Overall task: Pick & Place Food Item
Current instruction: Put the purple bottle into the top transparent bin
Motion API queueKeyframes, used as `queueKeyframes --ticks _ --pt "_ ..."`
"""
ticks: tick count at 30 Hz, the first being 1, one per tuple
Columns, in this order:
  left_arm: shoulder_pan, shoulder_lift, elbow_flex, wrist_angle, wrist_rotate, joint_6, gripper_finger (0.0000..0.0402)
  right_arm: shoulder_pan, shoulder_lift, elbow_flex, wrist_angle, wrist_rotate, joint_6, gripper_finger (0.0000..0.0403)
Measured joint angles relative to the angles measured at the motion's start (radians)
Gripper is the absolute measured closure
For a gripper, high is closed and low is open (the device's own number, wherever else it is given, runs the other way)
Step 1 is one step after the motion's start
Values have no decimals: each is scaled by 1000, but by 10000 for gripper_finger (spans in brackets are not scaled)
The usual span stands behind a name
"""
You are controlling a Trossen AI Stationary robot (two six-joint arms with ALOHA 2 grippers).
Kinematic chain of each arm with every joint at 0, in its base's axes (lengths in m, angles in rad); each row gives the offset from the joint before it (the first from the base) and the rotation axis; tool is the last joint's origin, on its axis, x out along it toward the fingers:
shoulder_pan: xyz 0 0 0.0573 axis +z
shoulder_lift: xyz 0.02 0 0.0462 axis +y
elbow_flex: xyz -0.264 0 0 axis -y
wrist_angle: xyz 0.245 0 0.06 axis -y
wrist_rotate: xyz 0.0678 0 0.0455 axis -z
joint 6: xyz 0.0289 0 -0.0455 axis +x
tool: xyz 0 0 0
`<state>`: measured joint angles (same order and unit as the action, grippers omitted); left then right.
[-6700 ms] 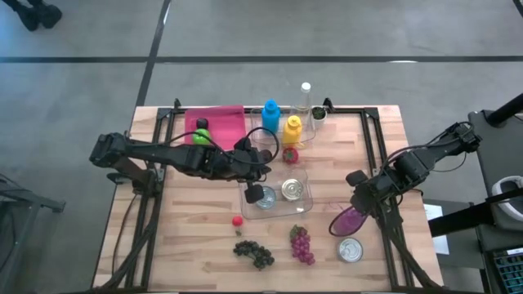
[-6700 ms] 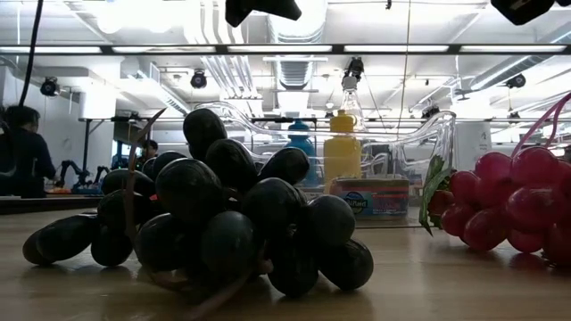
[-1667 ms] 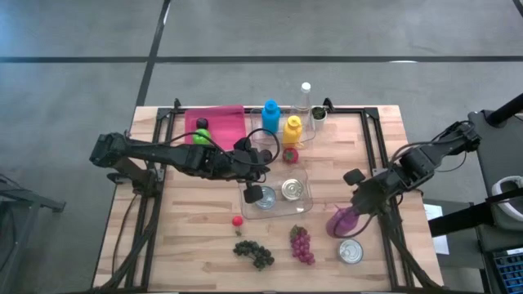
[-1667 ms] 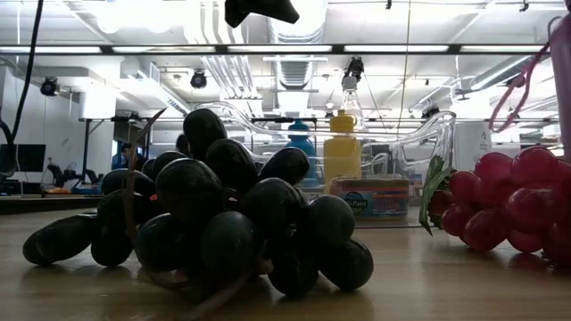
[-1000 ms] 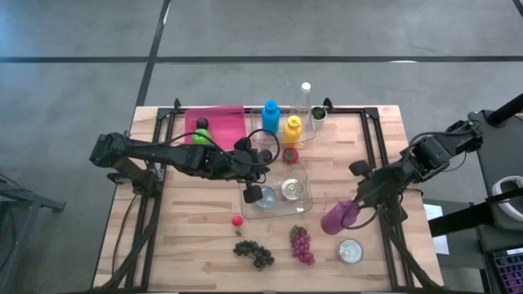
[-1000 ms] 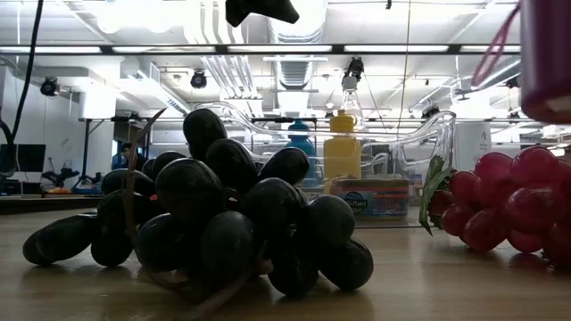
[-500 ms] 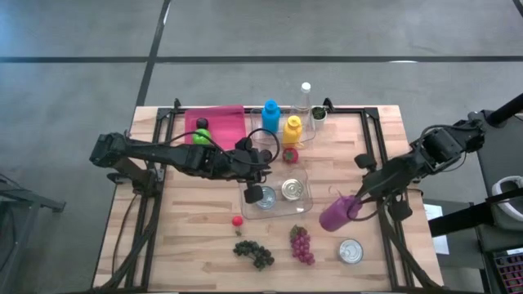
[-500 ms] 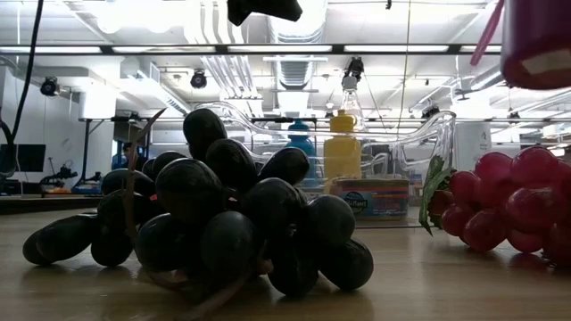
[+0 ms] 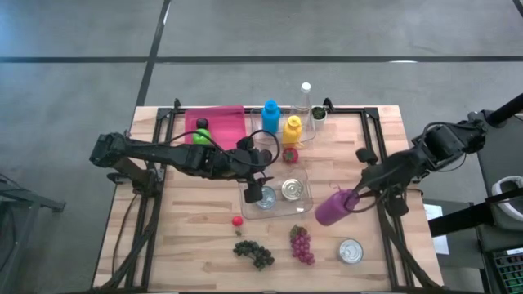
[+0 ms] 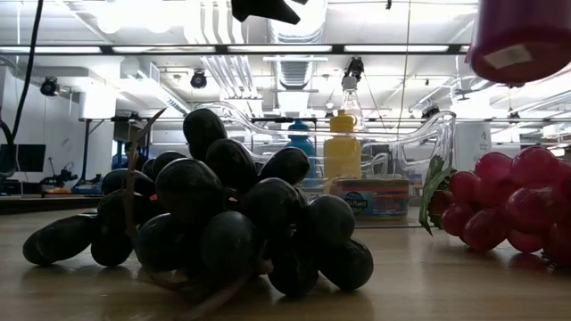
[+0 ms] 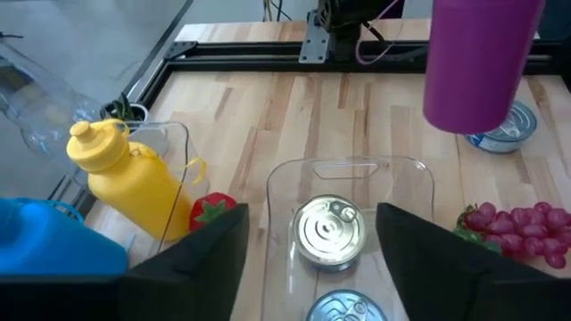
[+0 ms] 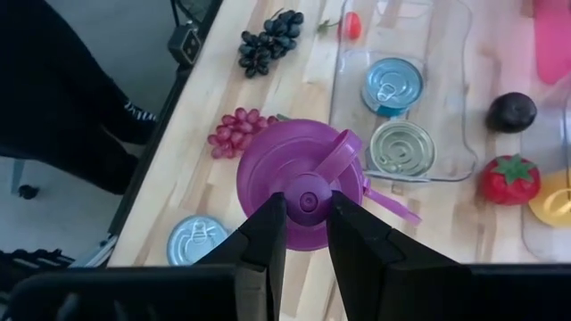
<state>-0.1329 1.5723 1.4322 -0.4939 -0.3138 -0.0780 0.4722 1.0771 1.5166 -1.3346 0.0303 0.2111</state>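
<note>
— High view first: right gripper has its fingers pinched on the lid knob of the purple bottle, which hangs tilted in the air over the worktop, between the clear tray and the loose tin

— And the left one?

— Left gripper hovers over the tray's near end, above the two tins. From the left wrist view its fingers stand well apart with nothing between them

— What worries you?

— That grip is only on a small knob. I'd say the bottle could swing or slip out, and drop onto the red grapes or knock the tray. Both arms are also near the same tray, so a clash seems possible

— Does any camera add something?

— Right wrist view looks straight down the bottle's lid and shows a strawberry and a dark plum beyond. Low view is mostly blocked by black grapes; it catches just the bottle's base, clear of the worktop
</note>
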Motion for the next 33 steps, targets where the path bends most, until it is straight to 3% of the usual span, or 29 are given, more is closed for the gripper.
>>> queueKeyframes --ticks 9,19,33 --pt "0 0 0 5 0 0 120 -83 3 28 -1 -1 -3 333" --pt "0 0 47 2 0 23 132 -252 42 91 0 -5 -73 333" --pt "-3 -31 187 -132 0 26 152 -544 260 320 -22 -93 -277 333"
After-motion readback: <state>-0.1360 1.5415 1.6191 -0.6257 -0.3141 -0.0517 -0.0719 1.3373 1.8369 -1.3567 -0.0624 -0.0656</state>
